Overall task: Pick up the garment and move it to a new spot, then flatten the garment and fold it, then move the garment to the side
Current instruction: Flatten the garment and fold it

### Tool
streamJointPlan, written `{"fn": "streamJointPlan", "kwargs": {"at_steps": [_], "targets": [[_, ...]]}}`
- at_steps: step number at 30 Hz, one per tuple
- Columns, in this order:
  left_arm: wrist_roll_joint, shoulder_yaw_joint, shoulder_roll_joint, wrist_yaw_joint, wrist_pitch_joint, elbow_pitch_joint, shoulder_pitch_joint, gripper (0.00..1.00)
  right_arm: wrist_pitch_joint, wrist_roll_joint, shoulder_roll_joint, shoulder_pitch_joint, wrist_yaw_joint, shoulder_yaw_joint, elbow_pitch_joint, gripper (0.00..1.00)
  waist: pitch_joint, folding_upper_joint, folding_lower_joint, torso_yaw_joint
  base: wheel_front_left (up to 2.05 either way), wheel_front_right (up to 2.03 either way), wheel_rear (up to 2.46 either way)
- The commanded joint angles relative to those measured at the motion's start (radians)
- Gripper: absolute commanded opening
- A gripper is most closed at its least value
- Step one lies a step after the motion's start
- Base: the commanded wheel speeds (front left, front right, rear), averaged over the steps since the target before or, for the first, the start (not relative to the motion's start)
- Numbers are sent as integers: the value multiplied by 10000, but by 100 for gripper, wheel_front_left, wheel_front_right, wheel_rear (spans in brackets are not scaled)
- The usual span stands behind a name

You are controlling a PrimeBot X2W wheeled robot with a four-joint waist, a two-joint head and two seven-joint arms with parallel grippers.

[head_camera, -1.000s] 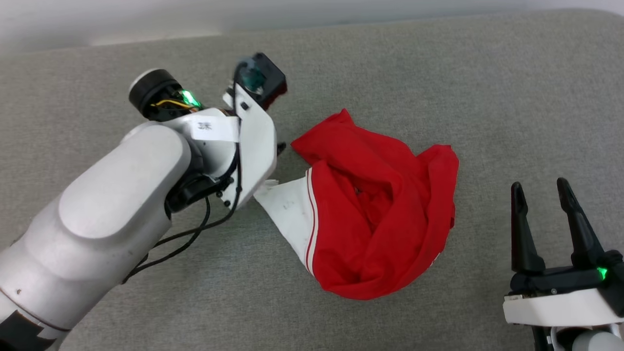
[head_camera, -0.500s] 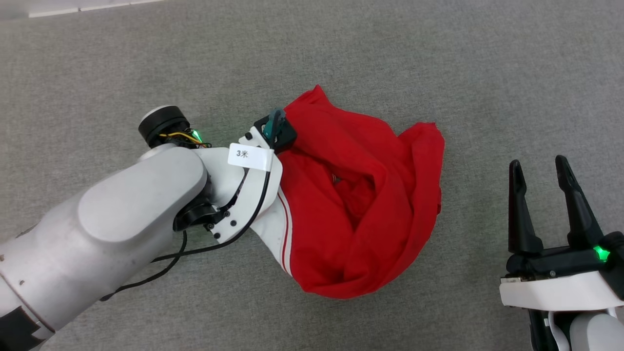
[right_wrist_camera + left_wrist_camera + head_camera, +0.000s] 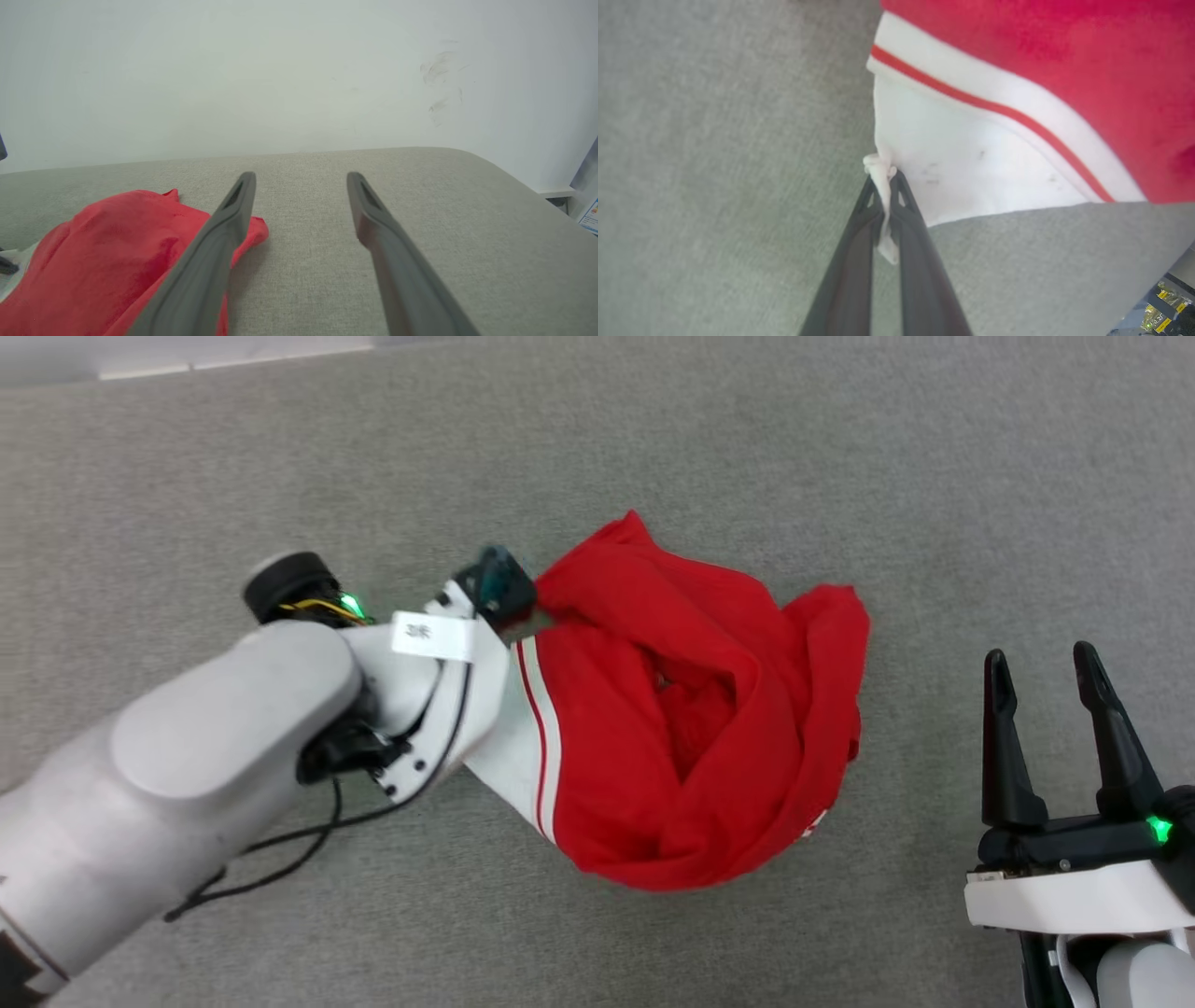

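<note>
Garment: a red jersey-style garment (image 3: 691, 737) lies crumpled in a loose heap around the middle of the grey padded surface (image 3: 840, 476), well inside every edge. One white sleeve (image 3: 971, 163) with red striped trim sticks out on the side facing the surface's left edge.

Left gripper: the left gripper (image 3: 884, 186) is clenched on the hem corner of that white sleeve. A small pinch of cloth is bunched between the two dark fingers (image 3: 920, 261), and the tips sit low over the surface.

Right gripper: the right gripper (image 3: 1040, 655) has its fingers spread and holds nothing. It hovers toward the surface's right edge, apart from the heap.

Far edge: the surface ends at a pale wall (image 3: 280, 70), with a rounded corner on the right.

Handling: the garment looks light, soft and limp. It will likely drape and trail from whatever point is lifted, and it is not fragile.

Where to hold: the sleeve hem gives a firm doubled edge, but so small a pinch could slip under the hanging weight. For flattening, a second hold on the far shoulder or the bottom hem seems wise.

Stage: judged as the pick-up, grip made, lift not yet clear.
</note>
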Motion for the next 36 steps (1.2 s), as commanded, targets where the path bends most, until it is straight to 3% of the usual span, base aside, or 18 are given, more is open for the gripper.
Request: {"fn": "streamJointPlan", "kwargs": {"at_steps": [1,10,15,16,20,25,32,34,36], "targets": [[-130,55,201,29,-228,171,-155,0,-16,-59,27,131,-3,7,0,100,-272,0,-1,276,0,0,0],[-739,136,1299,115,-896,1474,457,0,-16,-229,26,360,-3,35,13,100,-593,0,-1,625,0,0,0],[-1137,272,1224,230,-1522,2335,1185,0,-16,-288,26,489,-3,-12,91,100,-710,0,-1,694,0,0,0],[-1084,325,1116,301,-1847,2412,1265,100,-16,-336,26,515,-3,-41,97,100,-784,0,-1,734,0,0,0],[-795,665,988,564,-3412,2653,1447,100,-16,-489,27,495,-3,-116,65,100,-1163,0,-1,864,0,0,0],[-303,1312,1040,1212,-6420,2493,2020,100,-16,-954,26,248,-3,-271,-205,100,-1716,0,-1,1055,0,0,0],[-20,2164,955,2792,-10130,1898,3459,100,-16,-1350,-735,-727,-3,-440,-860,100,-2173,0,-1,1418,0,0,0],[79,2506,830,3240,-10588,1648,3895,100,-16,-1355,-1125,-1120,-3,-394,-968,100,-2192,0,-1,1512,0,0,0],[652,3510,585,3978,-10739,926,4561,100,-16,-1247,-1733,-1753,-3,-165,-1098,100,-2167,0,-1,1645,0,0,0]]}}
